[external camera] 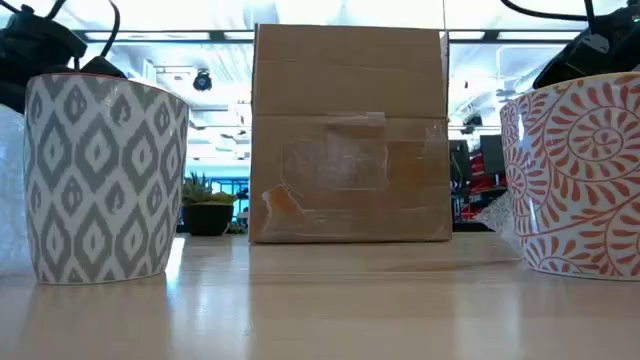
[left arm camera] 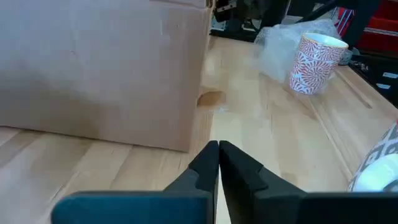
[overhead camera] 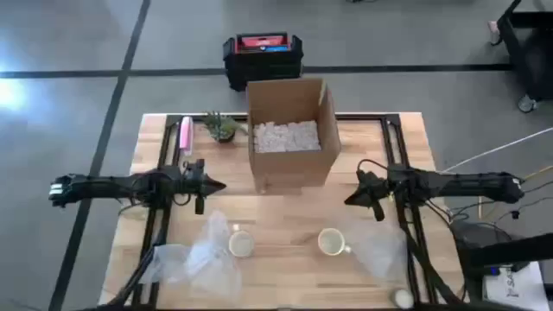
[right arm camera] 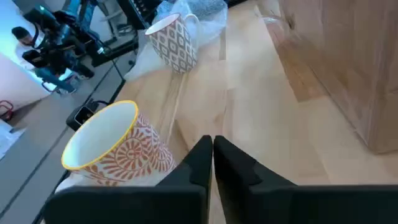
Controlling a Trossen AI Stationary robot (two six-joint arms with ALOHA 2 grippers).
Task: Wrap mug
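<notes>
Two mugs stand upright on the wooden table near its front edge. The grey-patterned mug (overhead camera: 240, 244) (external camera: 100, 178) stands left of centre beside a clear plastic wrap sheet (overhead camera: 200, 257). The red-patterned mug (overhead camera: 331, 241) (external camera: 585, 180) stands right of centre, with another clear sheet (overhead camera: 380, 252) to its right. My left gripper (overhead camera: 223, 185) (left arm camera: 218, 149) hovers shut above the table, left of the cardboard box. My right gripper (overhead camera: 347, 202) (right arm camera: 212, 144) hovers shut right of the box, behind the red-patterned mug.
An open cardboard box (overhead camera: 290, 138) filled with white packing bits stands at the table's middle back. A small potted plant (overhead camera: 222, 128) and a pink object (overhead camera: 185, 134) sit at the far left. A black and red case (overhead camera: 263, 57) lies on the floor beyond.
</notes>
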